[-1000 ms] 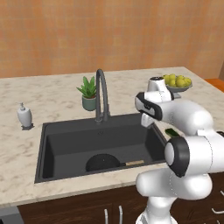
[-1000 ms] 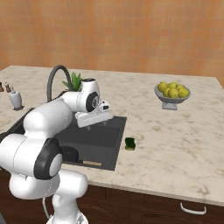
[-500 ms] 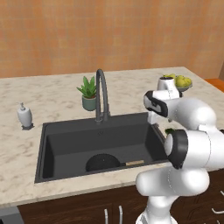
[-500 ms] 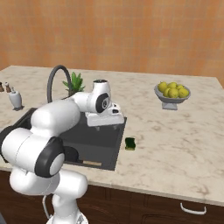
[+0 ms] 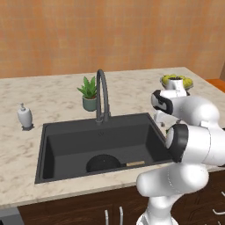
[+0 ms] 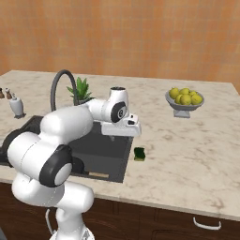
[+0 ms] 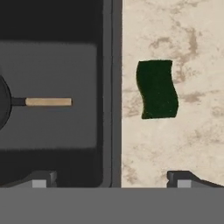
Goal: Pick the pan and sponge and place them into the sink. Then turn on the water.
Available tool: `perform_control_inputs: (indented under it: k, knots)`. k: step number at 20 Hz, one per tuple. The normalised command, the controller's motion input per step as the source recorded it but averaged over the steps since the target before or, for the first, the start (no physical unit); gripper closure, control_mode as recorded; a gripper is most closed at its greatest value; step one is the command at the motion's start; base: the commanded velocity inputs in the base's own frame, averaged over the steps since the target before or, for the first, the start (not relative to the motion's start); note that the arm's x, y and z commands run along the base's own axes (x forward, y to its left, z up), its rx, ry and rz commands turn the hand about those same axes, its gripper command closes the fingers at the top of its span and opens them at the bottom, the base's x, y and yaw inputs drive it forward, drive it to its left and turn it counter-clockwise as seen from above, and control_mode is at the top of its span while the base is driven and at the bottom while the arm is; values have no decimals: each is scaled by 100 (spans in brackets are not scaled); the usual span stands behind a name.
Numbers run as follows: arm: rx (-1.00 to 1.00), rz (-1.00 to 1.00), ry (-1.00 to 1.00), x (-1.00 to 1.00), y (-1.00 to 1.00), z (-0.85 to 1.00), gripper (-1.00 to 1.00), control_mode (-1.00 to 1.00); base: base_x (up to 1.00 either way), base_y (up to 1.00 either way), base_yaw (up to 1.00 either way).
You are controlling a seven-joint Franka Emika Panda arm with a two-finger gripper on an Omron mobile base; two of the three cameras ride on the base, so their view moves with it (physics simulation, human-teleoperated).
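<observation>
Along the rear of the room an orange-brown wall (image 5: pixel 110 35) is rising behind a long beige marbled countertop (image 6: pixel 197 154), which is carrying every object in the scene above dark wooden cabinet fronts (image 6: pixel 178 225) with pale handles. Set into the countertop, the sink (image 5: pixel 52 151) is sitting as a dark grey rectangular basin, and the pan (image 5: pixel 102 163) is lying on its floor near the front wall, its light wooden handle pointing toward the basin's right side. At the back rim of the basin the dark arched faucet (image 5: pixel 103 94) is standing upright, with a potted plant (image 5: pixel 89 94) just beside it on the left and a small white soap dispenser (image 5: pixel 24 117) resting well apart, past the basin's left edge. On the bare stone just outside the right rim of the basin, the sponge (image 7: pixel 156 89) is lying flat, dark green face up, touching nothing but the counter. Farther back on the right, a grey bowl of yellow fruit (image 6: pixel 184 100) is sitting near the counter's far corner. Above the strip between basin rim and sponge, the gripper (image 7: pixel 111 178) is hanging with its two dark fingertips (image 7: pixel 181 178) spread wide apart and holding nothing, one tip over the basin and the other over the stone.
</observation>
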Motion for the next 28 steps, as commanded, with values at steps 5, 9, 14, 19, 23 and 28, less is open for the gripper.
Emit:
perform_control_inputs:
  k: [5,9,14,19,23,28]
  knots:
    - [3,-1,0,0,-48,-24,-100,-100,0,0,0]
    - [4,0,0,11,-25,-28,-100,-100,0,0,0]
    - [3,0,0,11,-5,-27,-100,-100,0,0,0]
    - [2,0,0,19,-7,-31,-100,-100,0,0,0]
    - [1,0,0,26,-11,-33,-100,-100,0,0,0]
    - [1,0,0,34,-24,-30,-100,-100,0,0,0]
